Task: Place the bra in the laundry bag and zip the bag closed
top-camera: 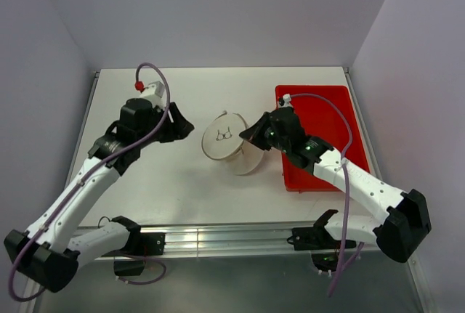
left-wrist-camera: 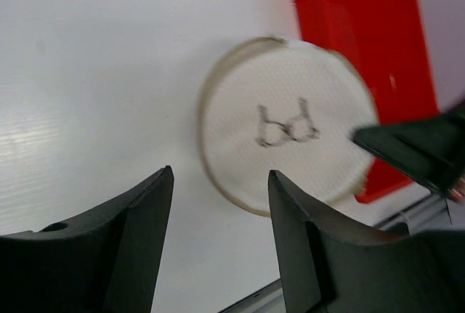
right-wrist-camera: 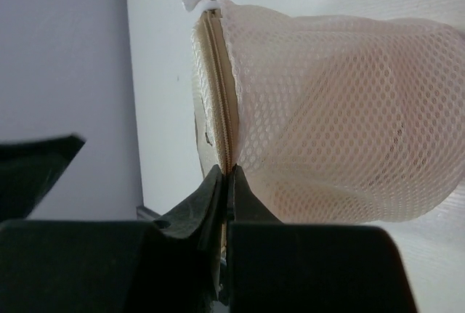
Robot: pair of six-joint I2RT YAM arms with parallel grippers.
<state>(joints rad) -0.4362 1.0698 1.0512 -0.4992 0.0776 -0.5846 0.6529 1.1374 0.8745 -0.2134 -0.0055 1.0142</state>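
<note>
At the laundry bag (right-wrist-camera: 349,110) zip (right-wrist-camera: 220,80), right claw (right-wrist-camera: 227,176) pinches tight.

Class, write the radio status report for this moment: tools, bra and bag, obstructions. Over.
Left tool open, clear of the laundry bag. Right tool shut on its zip. Bra inside, seen through mesh. Red tray beside bag, not blocking.

The off-white mesh laundry bag (top-camera: 227,139) is held up by its rim — peach bra (right-wrist-camera: 349,110) visible inside.
</note>
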